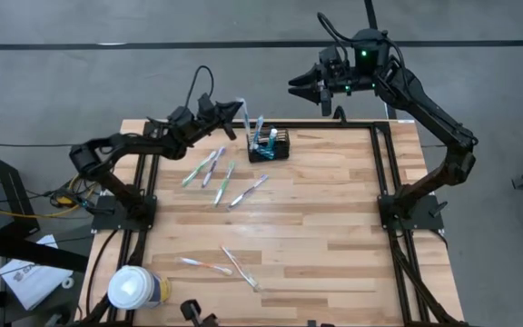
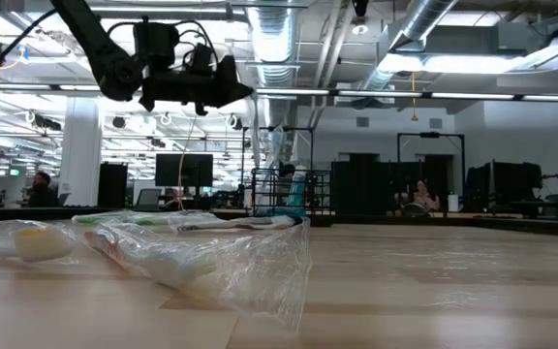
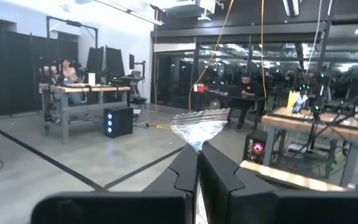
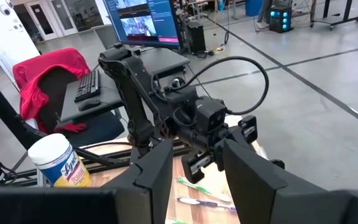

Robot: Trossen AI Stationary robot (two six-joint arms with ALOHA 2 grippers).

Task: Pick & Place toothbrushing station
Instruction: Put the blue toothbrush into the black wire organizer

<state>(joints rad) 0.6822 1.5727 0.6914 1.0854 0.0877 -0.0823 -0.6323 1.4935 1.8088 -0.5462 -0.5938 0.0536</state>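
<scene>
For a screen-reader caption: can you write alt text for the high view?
The left tool holds a wrapped toothbrush up beside a black basket at the table's far edge. Loose toothbrushes lie across the wood; the right tool, open and empty, hovers high near the far edge.

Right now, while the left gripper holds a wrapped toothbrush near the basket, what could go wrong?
1. The left gripper pinches only the end of the wrapped toothbrush; the plastic might slip out.
2. The basket already holds upright items, so the newcomer may catch on them or tip the basket.
3. The right gripper hovers near the middle of the table's far edge; the arms could meet.
</scene>
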